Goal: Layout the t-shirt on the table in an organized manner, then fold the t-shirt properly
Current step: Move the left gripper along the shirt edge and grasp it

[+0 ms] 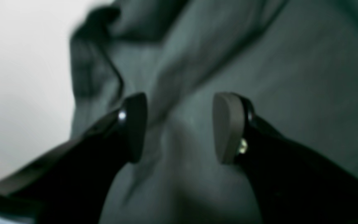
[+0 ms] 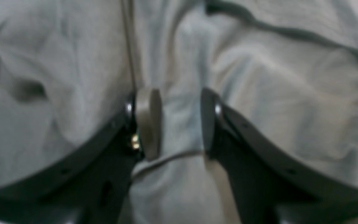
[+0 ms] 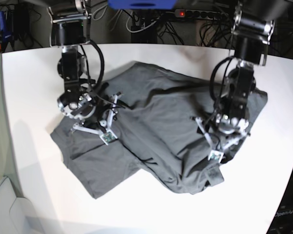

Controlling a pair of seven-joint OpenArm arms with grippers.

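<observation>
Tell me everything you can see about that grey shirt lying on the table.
The t-shirt is plain dark charcoal grey, soft cloth like cotton. It lies rumpled and partly folded over itself on the white table, with creases and a raised ridge across the middle. One part spreads toward the near-left corner. The left gripper and right gripper are low over it, jaws apart, with no cloth pinched between them. Whether their tips touch the fabric is unclear.
</observation>
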